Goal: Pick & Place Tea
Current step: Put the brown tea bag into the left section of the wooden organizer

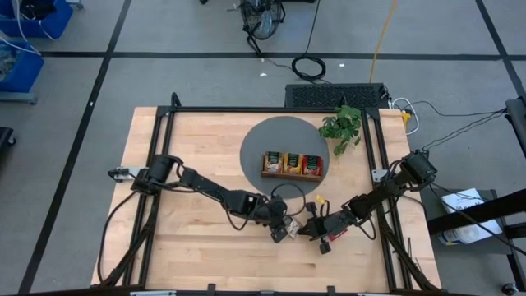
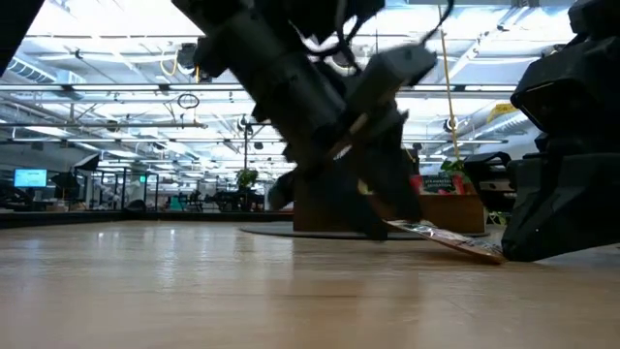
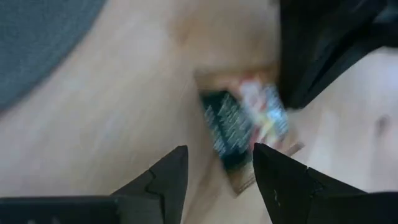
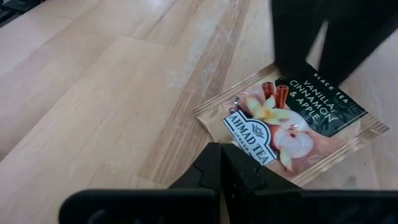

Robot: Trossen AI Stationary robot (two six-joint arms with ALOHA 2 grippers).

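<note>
Pale wooden planks made up the table [image 1: 205, 238], with a wide hall of ceiling lights behind it in the low view. Near the front edge the left gripper [image 3: 214, 171] hung over a tea packet [image 4: 292, 127], its two dark fingers [image 3: 168, 180] spread apart on either side of the packet's end without closing on it. Just beside it the right gripper [image 4: 225, 163] had its fingers pressed together, tips pinching the packet's near edge. The packet slanted up off the wood between the two grippers, beige with a dark green label reading "BLACK TEA", "VANILLA CINNAMON & APPLE" and the badge "AHMAD TEA LONDON", with pictures of cinnamon sticks, a flower and an apple. In the left wrist view it was smeared and its lettering unreadable; in the right wrist view the left arm's fingers covered its far corner. From above, both grippers largely hid it. Farther back a round grey mat [image 1: 263, 136] carried the brown wooden tray [image 1: 293, 173], whose three compartments held more packets, their labels too small to read. A green leafy plant [image 1: 343, 127] stood at the mat's right side.
</note>
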